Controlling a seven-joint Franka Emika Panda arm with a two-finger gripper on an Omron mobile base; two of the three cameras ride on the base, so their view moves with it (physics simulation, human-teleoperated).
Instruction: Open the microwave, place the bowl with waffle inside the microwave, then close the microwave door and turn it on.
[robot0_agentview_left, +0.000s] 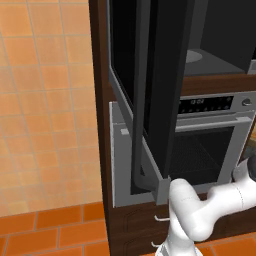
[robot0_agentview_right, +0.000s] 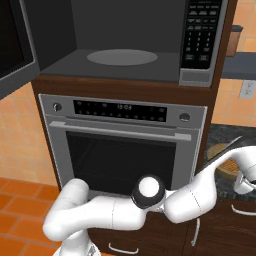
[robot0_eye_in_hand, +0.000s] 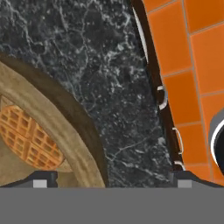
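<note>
Hand view: wide-open hand (robot0_eye_in_hand: 109, 177) apparently straddles the bowl (robot0_eye_in_hand: 83, 131) rim, waffle (robot0_eye_in_hand: 26, 138) inside.

text: none legible | oven display (robot0_agentview_right: 120, 107): glyphs blurred | microwave keypad (robot0_agentview_right: 201, 32): labels too small to read

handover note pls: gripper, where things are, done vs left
Gripper: jaws open, nothing held, hovering over the dark marble counter with one fingertip above the bowl's rim.
Bowl: on the counter to the right of the oven, waffle inside it.
Microwave: door swung wide open to the left, cavity holding just its turntable.
Done: door opened.
Left: grasp the bowl, set it in the microwave, shut the door, turn it on.
</note>
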